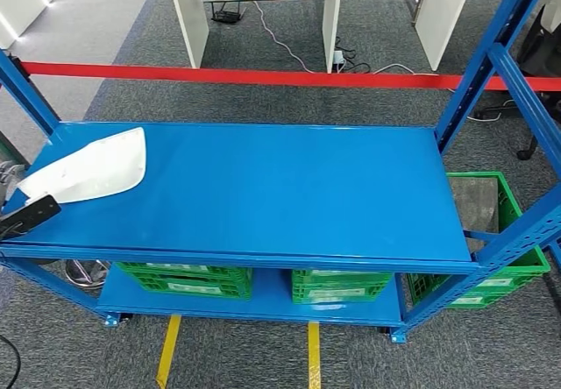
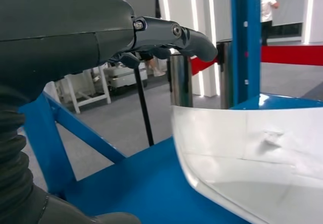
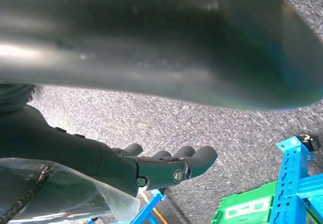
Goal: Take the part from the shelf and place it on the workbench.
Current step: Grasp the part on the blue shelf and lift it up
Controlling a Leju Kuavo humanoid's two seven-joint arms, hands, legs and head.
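The white curved part [image 1: 89,168] lies at the left end of the blue shelf top [image 1: 284,192]. My left hand [image 1: 26,215] reaches in at the shelf's left edge, just short of the part's near end. In the left wrist view the left hand [image 2: 95,37] hovers beside the part [image 2: 259,158], its dark fingers [image 2: 186,37] stretched out with nothing in them. My right hand [image 3: 114,163] hangs over grey carpet with its fingers extended and holds nothing.
Blue uprights [image 1: 493,56] frame the shelf's right end. Green crates [image 1: 188,279] sit on the lower level, and another green crate [image 1: 502,231] stands at the right. A red barrier tape [image 1: 265,77] runs behind the shelf, white table legs [image 1: 192,12] beyond. A person [image 2: 266,12] stands far off.
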